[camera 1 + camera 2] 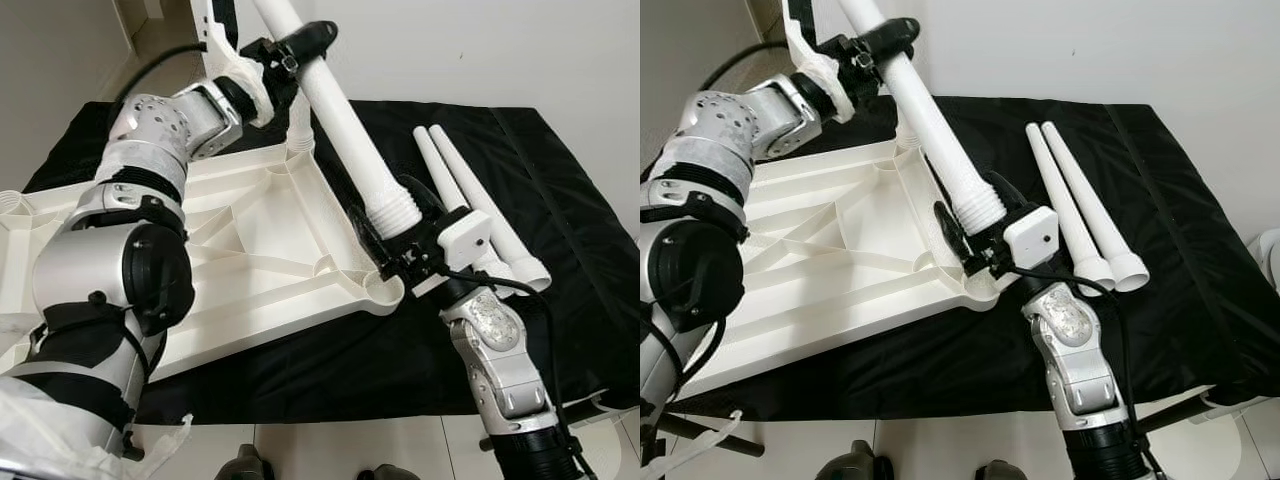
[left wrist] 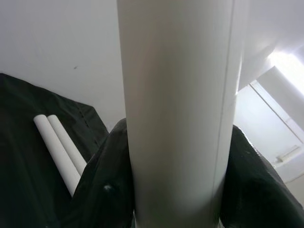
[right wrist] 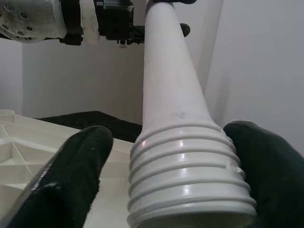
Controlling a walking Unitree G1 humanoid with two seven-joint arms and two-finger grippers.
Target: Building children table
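Left arm bent, left jaws [image 1: 300, 45] clenched on white leg [image 1: 345, 125], right jaws [image 1: 400, 235] spread around its threaded end

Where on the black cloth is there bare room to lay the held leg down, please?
Bare black cloth lies on the robot's right of the two spare legs, out to the edge, and in a near strip before the tabletop. It is crowded at the tabletop's near corner, where the right gripper and held leg meet.

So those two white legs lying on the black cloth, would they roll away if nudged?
Probably a little. The two loose legs are round, smooth tubes, so a sideways push should roll them, though the black cloth may slow them. They taper, so they'd likely curve. They look stiff, hollow, fairly light.
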